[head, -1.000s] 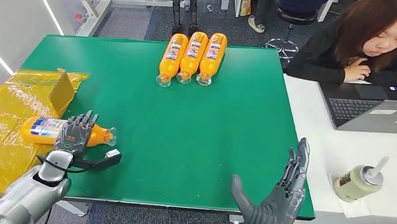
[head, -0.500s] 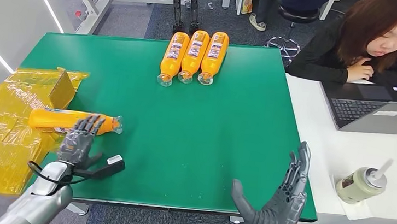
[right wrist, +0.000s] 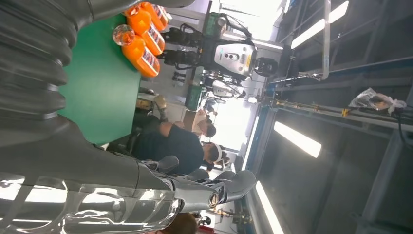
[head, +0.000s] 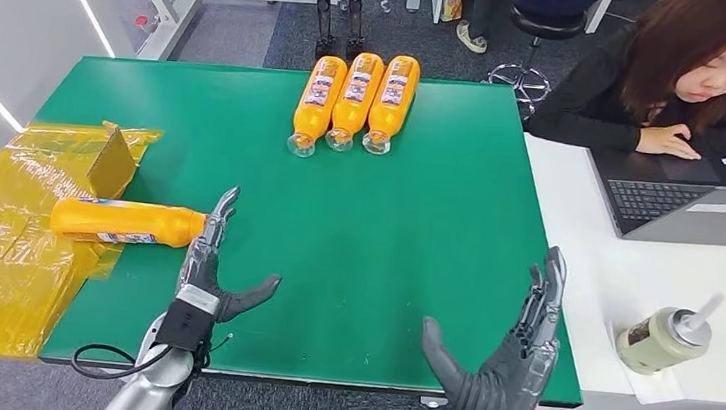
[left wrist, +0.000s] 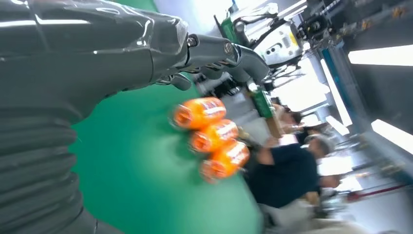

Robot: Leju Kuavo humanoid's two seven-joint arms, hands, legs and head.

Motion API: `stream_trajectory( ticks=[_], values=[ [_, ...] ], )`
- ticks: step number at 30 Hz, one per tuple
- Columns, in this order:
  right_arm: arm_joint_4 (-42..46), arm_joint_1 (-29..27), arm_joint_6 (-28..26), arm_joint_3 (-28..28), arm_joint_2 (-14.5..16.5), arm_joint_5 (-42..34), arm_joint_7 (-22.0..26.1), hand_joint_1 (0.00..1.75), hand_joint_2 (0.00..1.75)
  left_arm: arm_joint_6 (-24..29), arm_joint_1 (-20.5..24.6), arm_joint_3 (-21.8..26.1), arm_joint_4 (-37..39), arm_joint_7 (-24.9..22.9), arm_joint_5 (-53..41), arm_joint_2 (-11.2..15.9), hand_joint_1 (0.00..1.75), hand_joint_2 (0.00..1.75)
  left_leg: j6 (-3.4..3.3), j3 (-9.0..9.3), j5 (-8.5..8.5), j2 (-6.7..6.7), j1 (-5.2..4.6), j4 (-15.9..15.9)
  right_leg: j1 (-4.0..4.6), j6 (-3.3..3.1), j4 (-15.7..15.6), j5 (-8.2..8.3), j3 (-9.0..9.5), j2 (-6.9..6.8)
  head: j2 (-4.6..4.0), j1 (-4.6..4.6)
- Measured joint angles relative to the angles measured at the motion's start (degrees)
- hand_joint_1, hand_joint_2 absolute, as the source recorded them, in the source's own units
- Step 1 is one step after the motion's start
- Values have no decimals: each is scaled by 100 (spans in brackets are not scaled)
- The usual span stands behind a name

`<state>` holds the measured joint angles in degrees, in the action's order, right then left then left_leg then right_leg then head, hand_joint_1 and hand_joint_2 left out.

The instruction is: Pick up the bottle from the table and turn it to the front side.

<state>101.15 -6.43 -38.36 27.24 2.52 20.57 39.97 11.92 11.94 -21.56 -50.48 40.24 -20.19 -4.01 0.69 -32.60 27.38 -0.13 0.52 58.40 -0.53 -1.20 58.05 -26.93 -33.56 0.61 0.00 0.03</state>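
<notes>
Four orange bottles lie on the green table (head: 384, 257): three in a row at 12 o'clock, the first (head: 315, 104), second (head: 353, 101) and third (head: 390, 102) touching side by side, and one lone bottle (head: 126, 221) at 9 o'clock. Two robot hands rise at 6 o'clock, the left hand (head: 212, 269) and right hand (head: 509, 365). One laptop (head: 691, 201), one cup (head: 662, 339) and one person (head: 682, 80) occupy 3 o'clock.

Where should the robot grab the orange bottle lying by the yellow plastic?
Probably around its wide middle. The bottle lies on its side, cap toward the open left hand, which is beside it. Coming down from above, fingers across the round body, looks safest; the narrow neck could slip.
</notes>
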Motion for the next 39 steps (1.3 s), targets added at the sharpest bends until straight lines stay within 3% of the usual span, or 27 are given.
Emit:
stream_trajectory(
  ticks=[7, 14, 22, 32, 39],
  values=[
    [-491, -50, 0, -1, -3, 467, -1, 0, 175, -1290, -407, -301, -808, 2, 1899, -323, 0, 175, -4, -4, 3, 0, 0, 0, 0, 3, 0, -2, -1, -1, 0, 1],
    [-775, -175, -1, -9, -1, 539, -1, 0, 175, -1854, -699, -288, -1204, 2, 2425, -536, 0, 175, -8, -6, 6, 0, 0, 0, 0, 4, -1, -3, -2, -3, 0, 2],
    [-1035, -76, -2, -9, 26, 428, -1, 0, 175, -1835, -798, -117, -1321, 2, 2251, -600, 0, 175, -11, -6, 7, 2, 1, 0, 1, 4, 0, -3, -1, -2, 0, 1],
    [-1861, 964, 44, -7, 217, 47, -32, 0, 175, -1305, -739, 438, -1365, 2, 1699, -648, 0, 175, -7, -4, 0, 3, 1, 4, 1, 3, 3, -1, 0, -1, 0, 1],
    [-2060, 1200, 46, -7, 284, 37, -38, 0, 175, -1232, -697, 577, -1420, 2, 1608, -677, 0, 175, -8, -7, 2, 1, 1, 5, 1, 4, 2, -2, -1, -3, 0, 2]
  ],
)
